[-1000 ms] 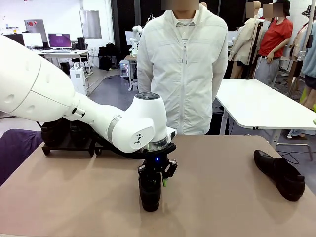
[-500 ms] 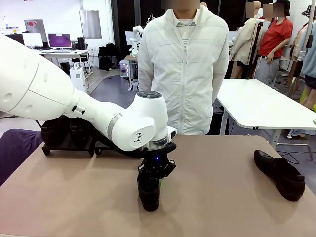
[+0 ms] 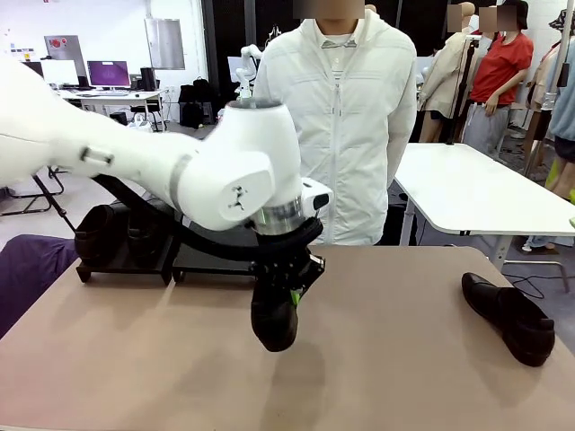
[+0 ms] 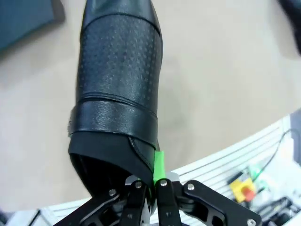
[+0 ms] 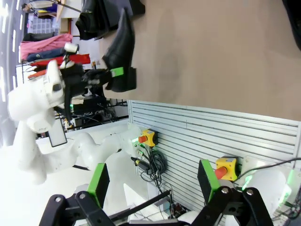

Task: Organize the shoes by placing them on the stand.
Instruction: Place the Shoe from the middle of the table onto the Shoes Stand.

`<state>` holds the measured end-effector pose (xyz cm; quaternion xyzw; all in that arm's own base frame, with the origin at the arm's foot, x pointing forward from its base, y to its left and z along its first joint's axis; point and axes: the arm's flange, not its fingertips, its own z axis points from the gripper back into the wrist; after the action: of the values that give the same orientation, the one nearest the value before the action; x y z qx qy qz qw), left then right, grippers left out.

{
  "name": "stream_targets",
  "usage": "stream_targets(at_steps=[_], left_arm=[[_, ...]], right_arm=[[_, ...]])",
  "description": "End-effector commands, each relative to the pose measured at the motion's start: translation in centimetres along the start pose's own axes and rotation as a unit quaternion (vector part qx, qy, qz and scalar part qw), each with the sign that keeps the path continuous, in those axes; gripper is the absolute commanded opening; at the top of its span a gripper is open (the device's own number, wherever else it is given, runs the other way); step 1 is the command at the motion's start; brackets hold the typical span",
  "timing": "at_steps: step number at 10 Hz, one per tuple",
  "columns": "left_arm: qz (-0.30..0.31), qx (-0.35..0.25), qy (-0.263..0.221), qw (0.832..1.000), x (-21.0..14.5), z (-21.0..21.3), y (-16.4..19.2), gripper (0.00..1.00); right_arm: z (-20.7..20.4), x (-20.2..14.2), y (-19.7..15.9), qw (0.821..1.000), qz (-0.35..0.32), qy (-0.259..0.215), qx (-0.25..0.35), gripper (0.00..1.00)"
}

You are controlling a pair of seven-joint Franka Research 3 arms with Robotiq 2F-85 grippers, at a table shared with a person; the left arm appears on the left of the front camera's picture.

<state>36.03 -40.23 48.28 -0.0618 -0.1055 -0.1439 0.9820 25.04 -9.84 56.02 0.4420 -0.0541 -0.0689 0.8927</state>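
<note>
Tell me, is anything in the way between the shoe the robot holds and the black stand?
Nothing visible is. The left gripper holds the shoe just in front of the stand, whose right platform looks bare. Only open tabletop lies between them.

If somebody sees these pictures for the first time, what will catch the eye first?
The left gripper pinching a black shoe by its rim, sole down, above the middle of the table. Next, a second shoe lying alone near the right edge, and the person in white standing at the far side.
</note>
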Motion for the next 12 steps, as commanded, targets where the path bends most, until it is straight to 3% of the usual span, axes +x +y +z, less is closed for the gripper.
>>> stream_targets(at_steps=[1, 3, 4, 5, 6, 7, 12], left_arm=[[-0.034, 0.049, -0.061, 0.996, -2.7, 1.9, 4.0, 0.00], [0.053, 0.152, -0.135, 0.978, -4.5, 3.3, 9.1, 0.00], [0.103, 0.216, -0.165, 0.957, -5.8, 4.0, 11.2, 0.00], [0.156, 0.229, -0.180, 0.944, -6.7, 4.8, 13.3, 0.00], [0.270, 0.176, -0.178, 0.930, -6.7, 5.5, 14.7, 0.00], [0.099, 0.181, -0.151, 0.967, -5.3, 4.4, 13.1, 0.00], [0.110, 0.185, -0.147, 0.965, -6.0, 3.5, 12.8, 0.00]], right_arm=[[0.0, 0.0, -0.1, 1.000, 0.012, -0.002, 0.009, 1.00], [0.0, 0.0, -0.1, 1.000, 0.012, -0.002, 0.009, 1.00], [0.0, 0.0, -0.1, 1.000, 0.012, -0.002, 0.009, 1.00], [0.0, 0.0, -0.1, 1.000, 0.012, -0.002, 0.009, 1.00], [0.0, 0.0, -0.1, 1.000, 0.012, -0.002, 0.009, 1.00], [0.0, 0.0, -0.1, 1.000, 0.012, -0.002, 0.009, 1.00], [0.0, 0.0, -0.1, 1.000, 0.012, -0.002, 0.009, 1.00]])
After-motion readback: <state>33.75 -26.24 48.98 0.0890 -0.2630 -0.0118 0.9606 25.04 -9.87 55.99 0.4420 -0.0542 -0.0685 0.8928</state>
